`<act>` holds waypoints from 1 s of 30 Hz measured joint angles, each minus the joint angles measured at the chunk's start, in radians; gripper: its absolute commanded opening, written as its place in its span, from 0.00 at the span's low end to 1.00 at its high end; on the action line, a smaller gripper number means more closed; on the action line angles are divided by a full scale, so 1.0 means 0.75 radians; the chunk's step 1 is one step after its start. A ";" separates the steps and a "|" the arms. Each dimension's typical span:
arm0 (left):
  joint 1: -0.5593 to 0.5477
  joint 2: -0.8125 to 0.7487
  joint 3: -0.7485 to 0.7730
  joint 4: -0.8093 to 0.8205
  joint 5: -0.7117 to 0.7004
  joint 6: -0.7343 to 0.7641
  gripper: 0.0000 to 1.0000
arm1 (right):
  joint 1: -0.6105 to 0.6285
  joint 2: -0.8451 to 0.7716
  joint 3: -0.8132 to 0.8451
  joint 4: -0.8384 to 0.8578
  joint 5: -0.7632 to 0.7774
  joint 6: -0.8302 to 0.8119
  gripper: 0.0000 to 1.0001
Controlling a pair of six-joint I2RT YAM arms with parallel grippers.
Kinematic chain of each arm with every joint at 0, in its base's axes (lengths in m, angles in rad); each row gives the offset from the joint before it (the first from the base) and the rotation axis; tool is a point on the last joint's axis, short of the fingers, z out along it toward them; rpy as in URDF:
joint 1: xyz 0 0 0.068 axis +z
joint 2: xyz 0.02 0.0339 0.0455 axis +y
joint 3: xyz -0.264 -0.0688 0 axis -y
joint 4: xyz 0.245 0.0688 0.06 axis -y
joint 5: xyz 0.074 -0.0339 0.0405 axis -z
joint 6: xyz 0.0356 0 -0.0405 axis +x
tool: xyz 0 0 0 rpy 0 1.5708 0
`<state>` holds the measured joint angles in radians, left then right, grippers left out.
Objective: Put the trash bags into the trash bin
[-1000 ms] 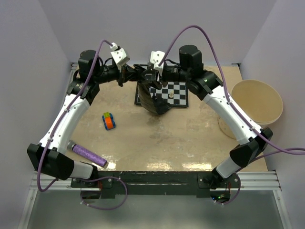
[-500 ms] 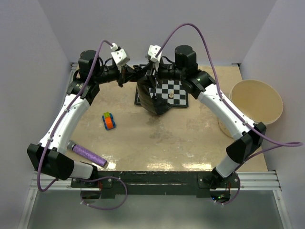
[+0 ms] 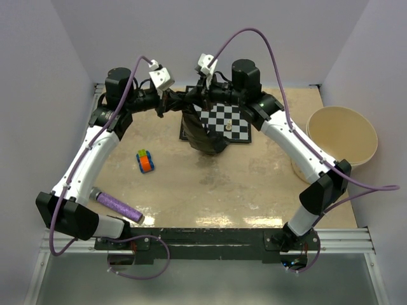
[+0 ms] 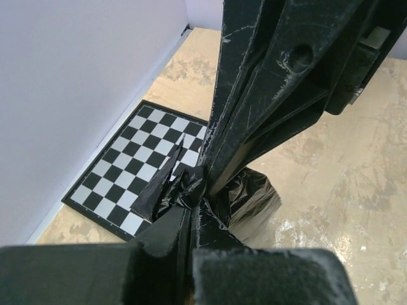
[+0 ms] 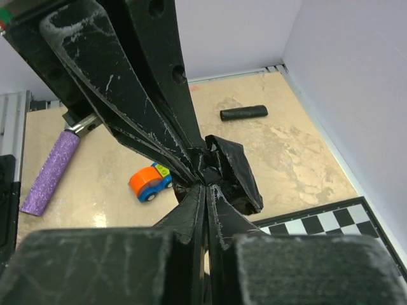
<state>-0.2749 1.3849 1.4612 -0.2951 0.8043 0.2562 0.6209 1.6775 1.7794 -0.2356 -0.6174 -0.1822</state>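
Note:
A glossy black trash bag [image 3: 205, 130] hangs crumpled over the left end of the chessboard [image 3: 230, 122]. My left gripper [image 3: 180, 100] and right gripper [image 3: 196, 96] meet tip to tip at its top, both shut on the film. In the left wrist view my left gripper [image 4: 194, 206] pinches the bag [image 4: 251, 203]. In the right wrist view my right gripper [image 5: 205, 181] pinches the bag [image 5: 238, 175]. A short black roll [image 5: 243, 113] lies on the table beyond. The cream-beige trash bin [image 3: 342, 136] stands at the far right, apart from both grippers.
An orange and blue toy car [image 3: 146, 161] sits left of the bag, also in the right wrist view [image 5: 149, 182]. A purple textured roll [image 3: 117, 206] lies near the front left, also in the right wrist view [image 5: 51, 171]. Walls close in on three sides.
My right arm has swung left, bringing its gripper against the left gripper at the bag's top. The bag has bunched to the left and more of the chessboard shows. The left arm has held still.

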 measured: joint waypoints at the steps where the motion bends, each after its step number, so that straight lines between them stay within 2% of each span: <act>1: -0.001 0.000 0.000 -0.007 -0.008 0.005 0.00 | 0.000 0.000 0.000 0.002 0.007 0.007 0.00; 17: -0.010 -0.010 -0.004 0.003 -0.293 0.021 0.00 | -0.054 -0.123 -0.155 0.031 0.119 0.015 0.00; 20: -0.007 -0.010 -0.006 0.004 -0.375 0.021 0.00 | -0.064 -0.169 -0.186 0.035 0.149 0.023 0.07; 27: -0.005 -0.010 -0.029 0.036 -0.444 0.016 0.00 | -0.079 -0.244 -0.229 0.046 0.167 0.041 0.02; 29: -0.003 -0.010 -0.036 0.037 -0.402 0.016 0.23 | -0.079 -0.244 -0.230 0.046 0.158 0.044 0.01; 30: -0.001 -0.010 -0.038 0.038 -0.368 0.016 0.31 | -0.079 -0.241 -0.230 0.046 0.144 0.044 0.01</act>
<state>-0.2756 1.3777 1.4326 -0.2665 0.5285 0.2680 0.5617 1.4967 1.6066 -0.2008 -0.5095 -0.1490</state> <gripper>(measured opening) 0.070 0.026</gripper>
